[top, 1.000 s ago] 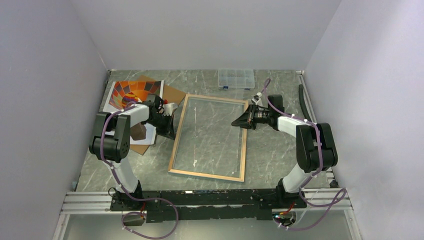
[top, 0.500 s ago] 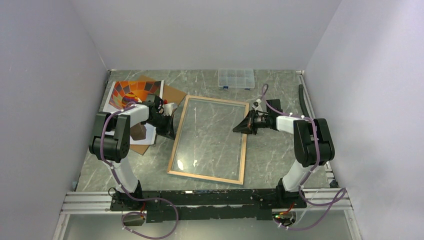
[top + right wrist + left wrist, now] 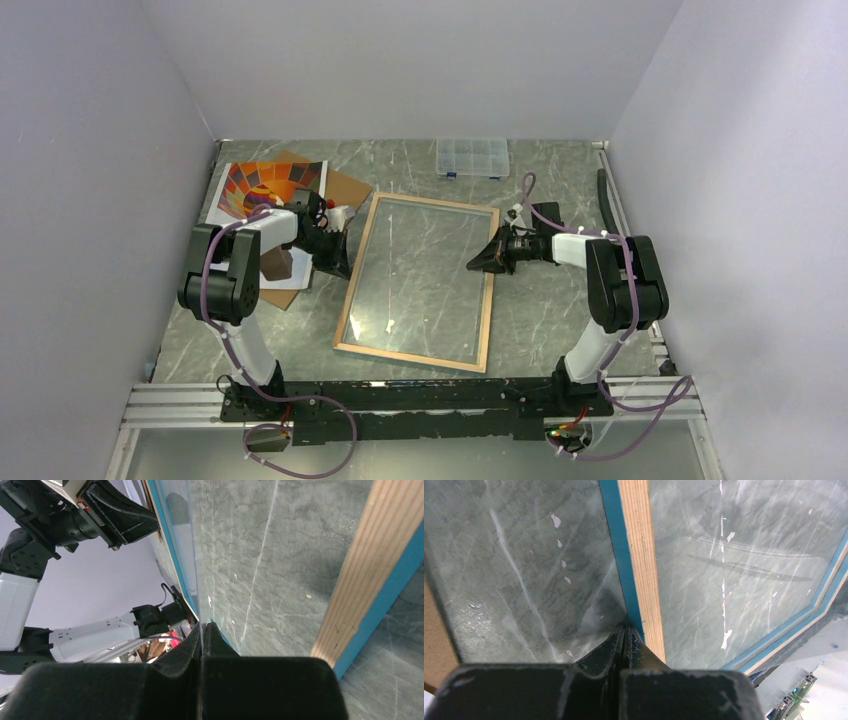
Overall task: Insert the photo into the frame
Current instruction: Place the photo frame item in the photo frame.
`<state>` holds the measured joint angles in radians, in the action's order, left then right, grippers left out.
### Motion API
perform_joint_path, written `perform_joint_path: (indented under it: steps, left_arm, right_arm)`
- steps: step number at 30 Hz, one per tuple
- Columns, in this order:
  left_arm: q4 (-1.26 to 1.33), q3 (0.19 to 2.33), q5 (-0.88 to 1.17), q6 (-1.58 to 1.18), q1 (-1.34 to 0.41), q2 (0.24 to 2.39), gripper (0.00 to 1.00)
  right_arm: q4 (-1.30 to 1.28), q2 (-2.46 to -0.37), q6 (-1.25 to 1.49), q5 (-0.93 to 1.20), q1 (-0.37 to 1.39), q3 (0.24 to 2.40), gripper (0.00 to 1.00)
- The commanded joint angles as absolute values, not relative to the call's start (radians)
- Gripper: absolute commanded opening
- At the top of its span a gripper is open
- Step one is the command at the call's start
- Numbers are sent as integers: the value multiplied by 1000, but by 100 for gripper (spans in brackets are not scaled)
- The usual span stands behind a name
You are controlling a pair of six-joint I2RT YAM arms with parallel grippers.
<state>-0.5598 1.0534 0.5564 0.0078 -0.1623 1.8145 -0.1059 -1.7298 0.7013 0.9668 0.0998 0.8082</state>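
Now | frame between left tool and right tool | photo leftward

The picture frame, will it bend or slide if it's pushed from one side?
Probably stiff: the picture frame has an unbroken wood border, so it should move as one piece. Lying flat on the smooth table, it likely slides, pivoting if pushed off-centre. Its clear pane looks breakable.

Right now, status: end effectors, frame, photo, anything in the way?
Left end effector shut, tip at frame, left rail. Right end effector shut, tip over the pane. Photo outside frame, face up on brown board; left arm crosses it.
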Motion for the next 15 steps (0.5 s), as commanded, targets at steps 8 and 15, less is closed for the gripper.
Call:
perform_joint_path:
  steps: [8, 15]
  left_arm:
    - [-543, 1045, 604, 37, -175, 1815, 3]
    - [-550, 1044, 604, 39, -174, 1814, 3]
  right_arm:
    - [248, -1630, 865, 1030, 178, 747, 0]
    - [530, -1598, 1030, 1063, 187, 667, 0]
